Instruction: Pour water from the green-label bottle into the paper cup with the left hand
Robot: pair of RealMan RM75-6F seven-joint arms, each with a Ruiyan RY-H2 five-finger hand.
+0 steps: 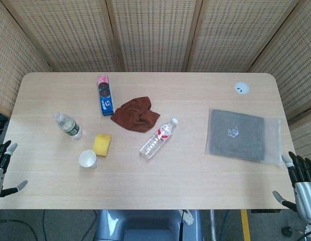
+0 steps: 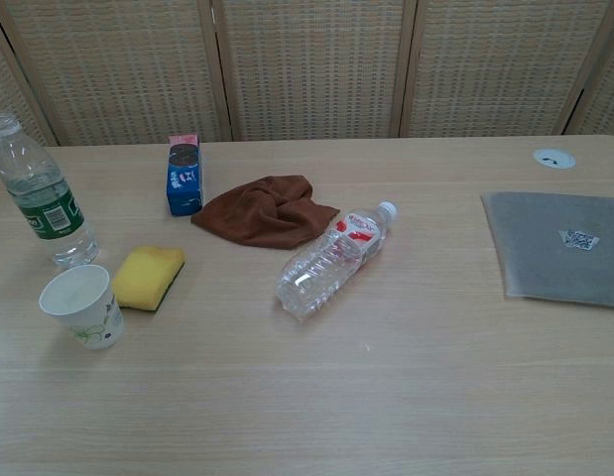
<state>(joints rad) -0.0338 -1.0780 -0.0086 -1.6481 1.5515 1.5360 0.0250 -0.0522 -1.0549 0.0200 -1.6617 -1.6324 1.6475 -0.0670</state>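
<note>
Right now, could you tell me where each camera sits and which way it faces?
Head view: high above the near edge, looking steeply down; left hand and right hand show at its corners.
Chest view: lower, looking across the table; no hands show.
Shared: upright green-label bottle, white paper cup, yellow sponge.

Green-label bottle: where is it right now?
The clear plastic green-label bottle stands upright at the table's left side in both views, just behind the white paper cup and left of the yellow sponge.
</note>
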